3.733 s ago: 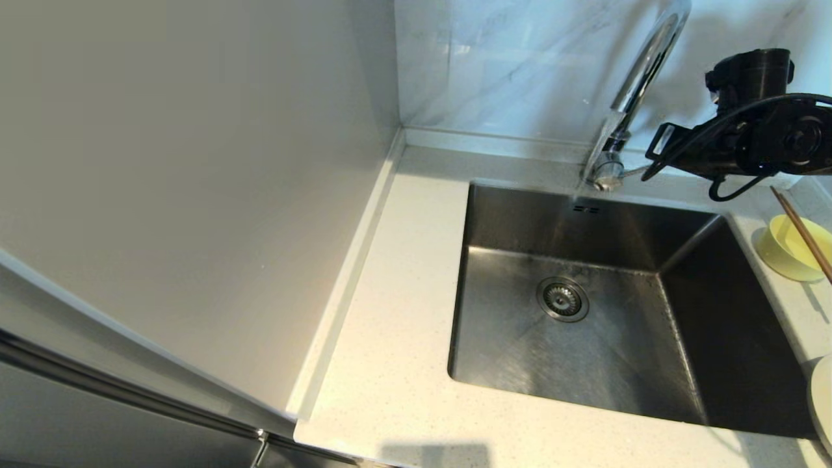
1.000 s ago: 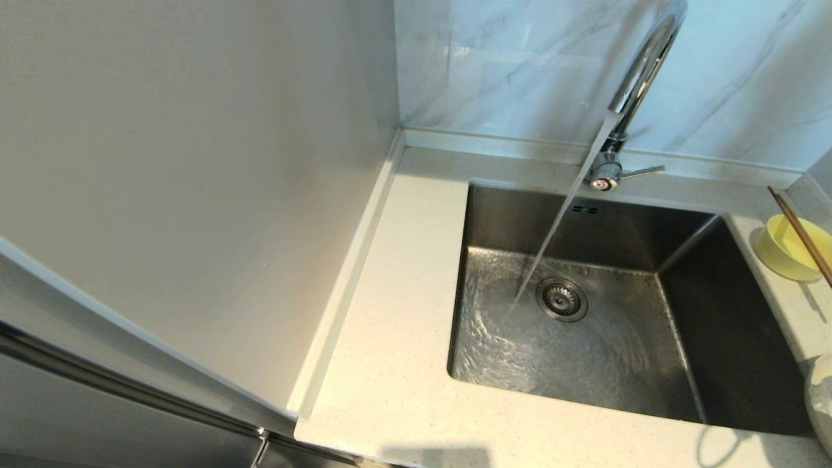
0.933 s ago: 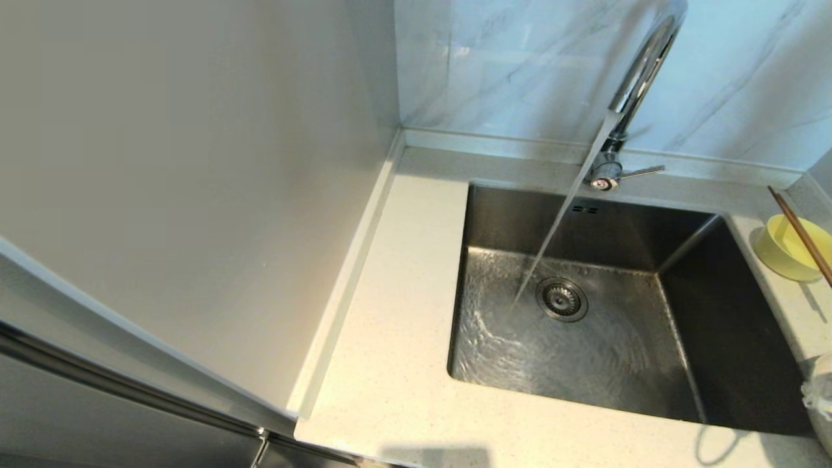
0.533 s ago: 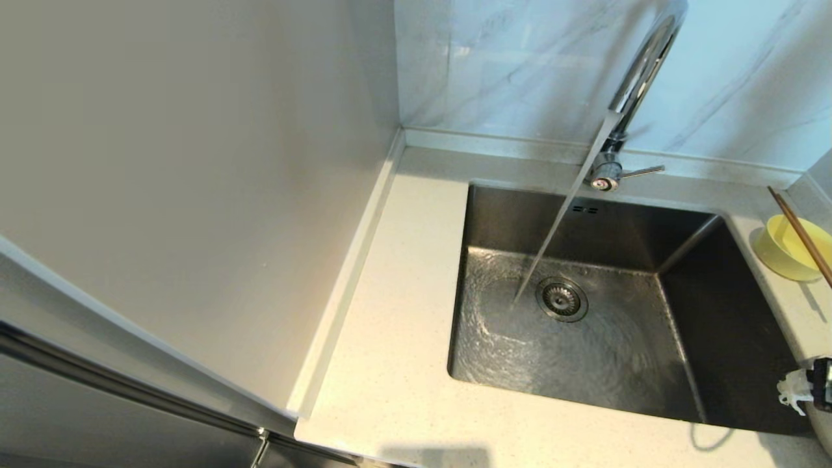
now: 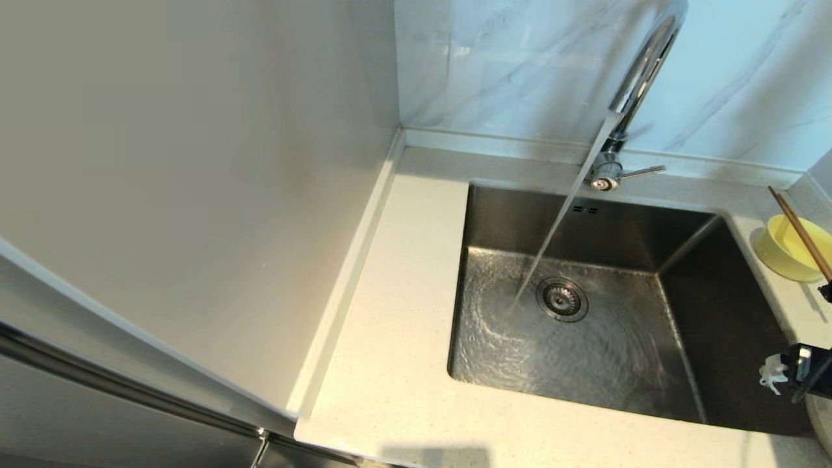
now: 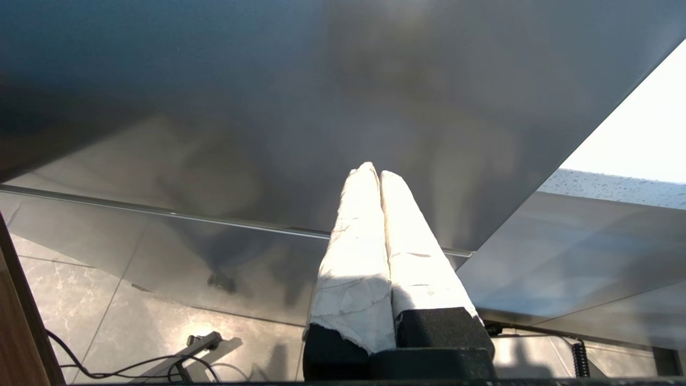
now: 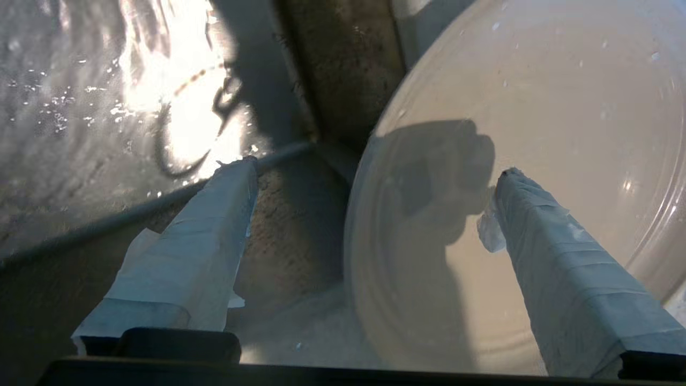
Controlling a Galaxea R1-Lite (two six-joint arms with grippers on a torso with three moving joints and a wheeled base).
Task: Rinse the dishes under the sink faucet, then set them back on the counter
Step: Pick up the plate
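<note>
Right tool (image 7: 370, 177) is spread wide and empty, poised at the near rim of the cream-white plate (image 7: 536, 107): one taped finger (image 7: 563, 257) is seen over the plate's inner face, the other (image 7: 198, 236) over the inside of the sink beside the plate. Contact with the plate cannot be confirmed.

Judged step: grasping the plate by its rim for rinsing. For a good pinch, the rim should be centred between the fingers before closing. The outer finger needs to be slid under the plate edge, low and shallow, otherwise the plate is likely pushed along the bench or tipped into the sink. The glaze looks slick, so a firm closure is advised before lifting.

Water is already running from the faucet (image 5: 640, 71) onto the sink floor beside the drain strainer (image 5: 562, 299). The pale-yellow bowl (image 5: 790, 250) sits on the bench right of the sink, with the chopsticks (image 5: 799, 234) resting across it.

Left tool (image 6: 378, 225) is parked below bench level with its fingers pressed together, nothing held.

Hard to read: in the head view the plate is cut off at the right edge and the right tool shows only as a dark stub. Bowl and chopsticks are partly cropped. The far side of the plate is out of the wrist view.
</note>
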